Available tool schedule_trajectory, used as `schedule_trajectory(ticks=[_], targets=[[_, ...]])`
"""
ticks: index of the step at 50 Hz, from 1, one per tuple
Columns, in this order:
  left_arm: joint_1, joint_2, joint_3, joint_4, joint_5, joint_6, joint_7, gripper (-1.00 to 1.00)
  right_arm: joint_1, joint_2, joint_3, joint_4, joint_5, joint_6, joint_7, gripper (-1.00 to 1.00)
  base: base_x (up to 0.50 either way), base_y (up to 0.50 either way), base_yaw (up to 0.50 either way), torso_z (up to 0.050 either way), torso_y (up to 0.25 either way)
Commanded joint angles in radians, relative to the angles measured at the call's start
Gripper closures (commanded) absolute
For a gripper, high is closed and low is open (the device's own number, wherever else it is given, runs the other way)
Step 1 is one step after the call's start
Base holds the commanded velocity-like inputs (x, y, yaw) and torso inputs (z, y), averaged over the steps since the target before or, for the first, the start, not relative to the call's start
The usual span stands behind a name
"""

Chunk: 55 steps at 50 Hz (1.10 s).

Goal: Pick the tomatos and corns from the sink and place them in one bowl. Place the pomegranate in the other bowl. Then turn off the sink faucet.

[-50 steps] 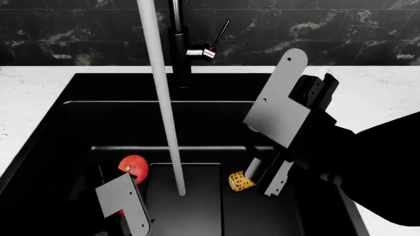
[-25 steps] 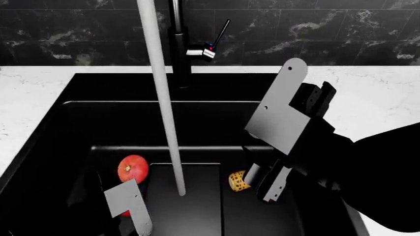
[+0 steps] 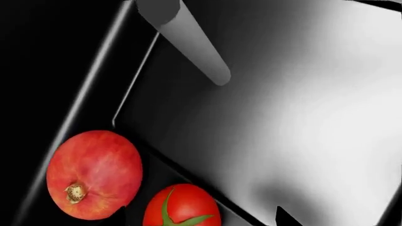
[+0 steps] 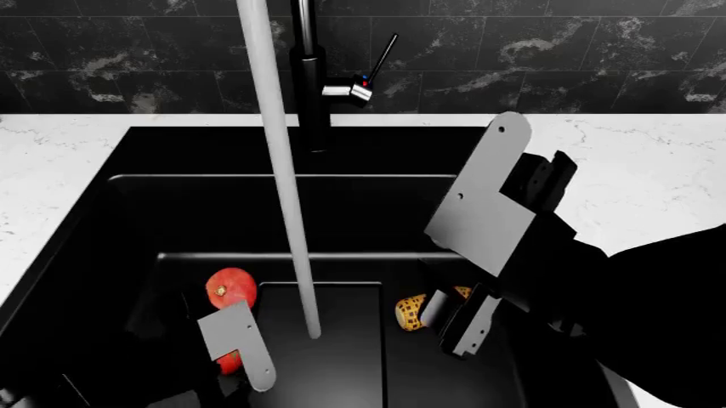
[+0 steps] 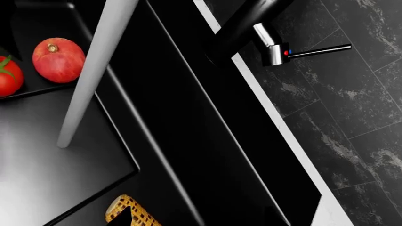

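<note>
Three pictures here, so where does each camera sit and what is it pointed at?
Head view: from the robot's head, looking down into the black sink, with the left gripper and right gripper in sight.
Left wrist view: near the left gripper, facing the pomegranate and tomato; almost no robot body shows.
Right wrist view: near the right gripper, facing the faucet handle and corn; only a dark gripper tip shows.
All three share the water stream and the pomegranate.
</note>
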Motion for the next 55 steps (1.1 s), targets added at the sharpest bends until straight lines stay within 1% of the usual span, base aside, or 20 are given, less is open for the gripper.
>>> schedule_trajectory(ticks=[1, 11, 33, 35, 40, 41, 44, 55], targets=[[0.006, 0.034, 0.041, -0.096, 0.024, 0.046, -0.003, -1.0, -0.008, -0.002, -0.006, -0.001, -0.024, -0.015, -0.019, -1.0, 0.0, 0.0, 0.0, 0.0, 0.0], [0.019, 0.037, 0.063, -0.133, 0.036, 0.057, -0.009, -1.0, -0.019, 0.005, -0.01, -0.005, -0.046, -0.028, -0.036, -1.0, 0.0, 0.0, 0.0, 0.0, 0.0], [0.032, 0.028, 0.06, -0.155, 0.039, 0.052, -0.023, -1.0, -0.045, 0.021, -0.017, -0.025, -0.062, -0.057, -0.043, -1.0, 0.0, 0.0, 0.0, 0.0, 0.0], [0.036, 0.027, 0.071, -0.161, 0.039, 0.056, -0.016, -1.0, -0.046, 0.021, -0.018, -0.027, -0.063, -0.059, -0.043, -1.0, 0.0, 0.0, 0.0, 0.0, 0.0], [0.034, 0.011, 0.152, -0.185, 0.084, 0.069, 0.005, -1.0, -0.052, 0.021, -0.02, -0.025, -0.076, -0.066, -0.052, -1.0, 0.0, 0.0, 0.0, 0.0, 0.0], [0.032, 0.01, 0.163, -0.194, 0.098, 0.074, -0.001, 1.0, -0.053, 0.022, -0.02, -0.024, -0.08, -0.068, -0.054, -1.0, 0.0, 0.0, 0.0, 0.0, 0.0], [0.026, 0.008, 0.194, -0.221, 0.136, 0.104, -0.015, 1.0, -0.058, 0.023, -0.021, -0.024, -0.089, -0.074, -0.059, -1.0, 0.0, 0.0, 0.0, 0.0, 0.0], [0.024, 0.027, 0.196, -0.272, 0.155, 0.112, -0.041, 1.0, -0.075, 0.025, -0.026, -0.029, -0.102, -0.092, -0.064, -1.0, 0.0, 0.0, 0.0, 0.0, -0.006]])
